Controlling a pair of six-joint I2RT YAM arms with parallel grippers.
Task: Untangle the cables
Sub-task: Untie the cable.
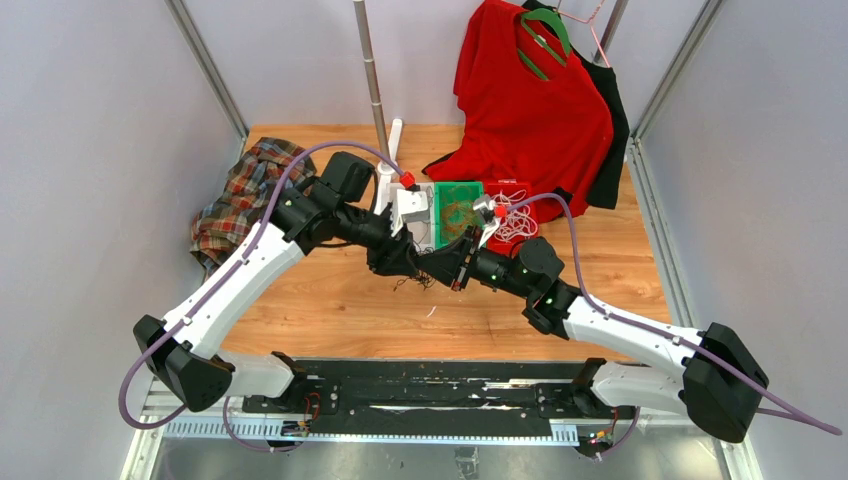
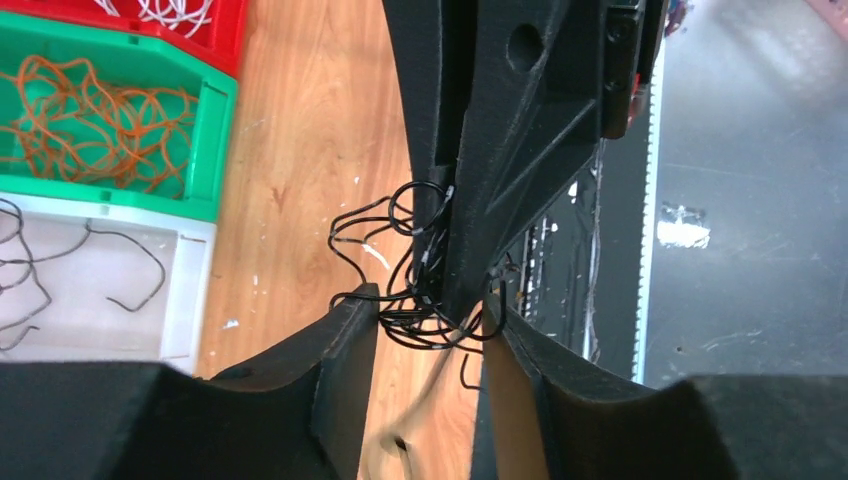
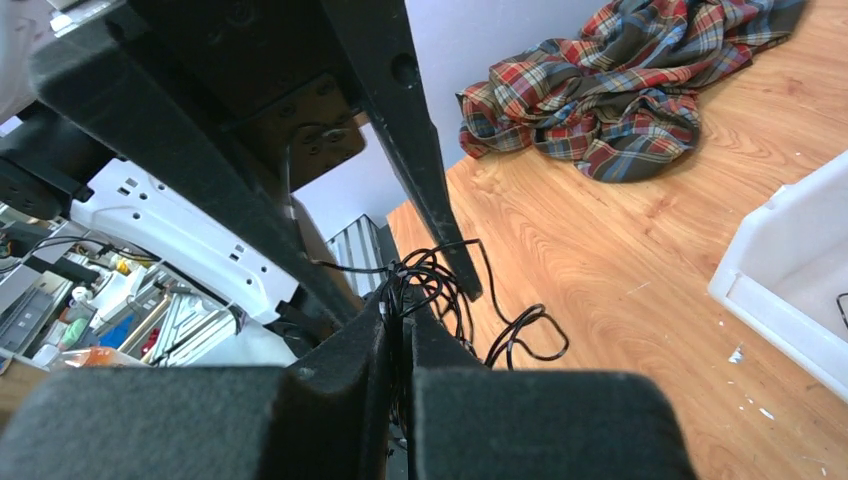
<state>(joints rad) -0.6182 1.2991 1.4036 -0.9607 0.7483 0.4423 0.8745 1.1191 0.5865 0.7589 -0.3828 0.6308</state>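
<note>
Over the middle of the table (image 1: 340, 310), my right gripper (image 3: 401, 312) pinches the black cables (image 3: 442, 282) tight; my left gripper (image 2: 432, 312) stands half-open, straddling that tangle.

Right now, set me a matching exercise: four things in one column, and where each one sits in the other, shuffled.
1. orange cables
2. white cables
3. black tangle
4. plaid shirt

a. left side of the table
b. pinched in the right gripper
c. red bin
d. green bin

Pairs: 1-d, 2-c, 3-b, 4-a
</note>
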